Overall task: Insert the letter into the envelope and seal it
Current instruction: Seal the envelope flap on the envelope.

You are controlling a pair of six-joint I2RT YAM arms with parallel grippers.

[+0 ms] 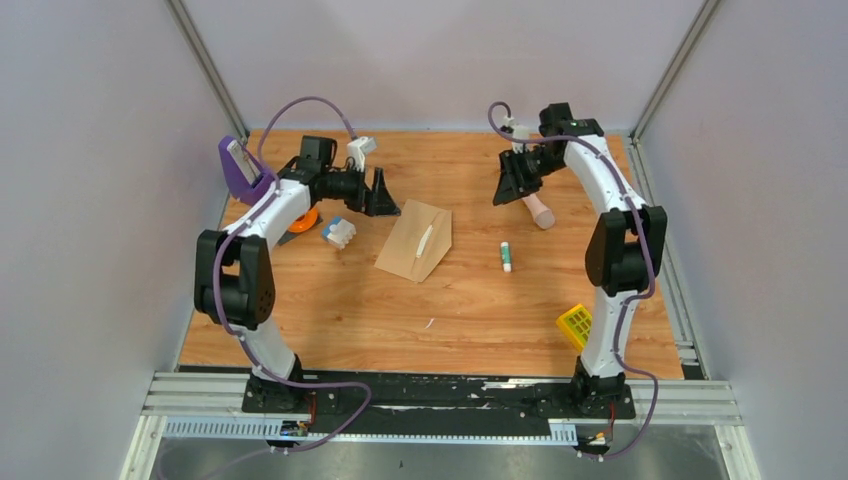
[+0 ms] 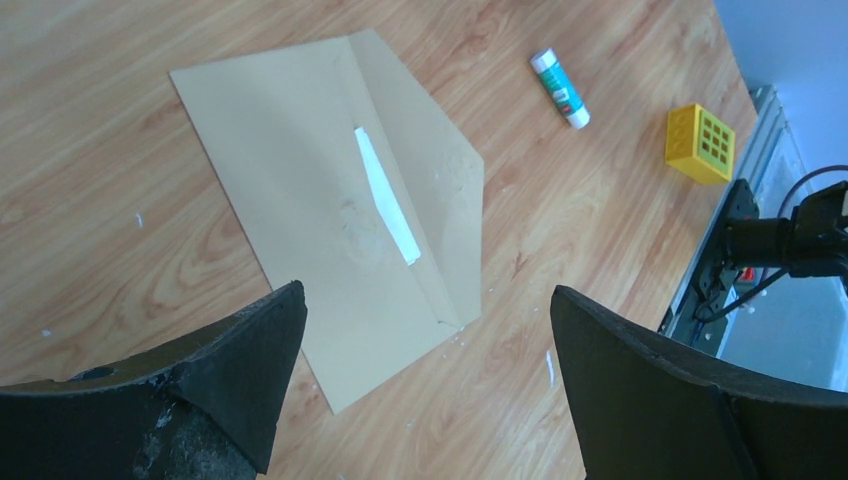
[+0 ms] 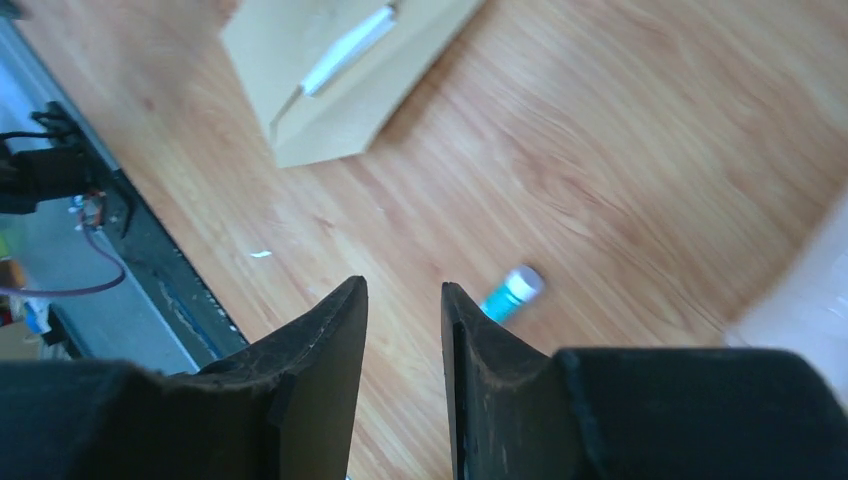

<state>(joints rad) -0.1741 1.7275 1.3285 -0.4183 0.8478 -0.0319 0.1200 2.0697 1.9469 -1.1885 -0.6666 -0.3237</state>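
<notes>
Envelope (image 2: 290, 180) lies flat mid-desk (image 1: 480, 310), tan flap pointing towards the glue stick (image 2: 560, 88). And the letter (image 2: 385, 195)? Only a thin pale strip shows, just beside the flap crease. Left end effector (image 2: 427, 295) hovers beside the envelope's far corner, jaws spread wide, nothing in them. Over on the other side, the right end effector (image 3: 404, 287) hangs above bare wood, fingers parted by a narrow gap, gripping nothing. A yellow block (image 2: 700, 143) sits near the desk's edge.
</notes>
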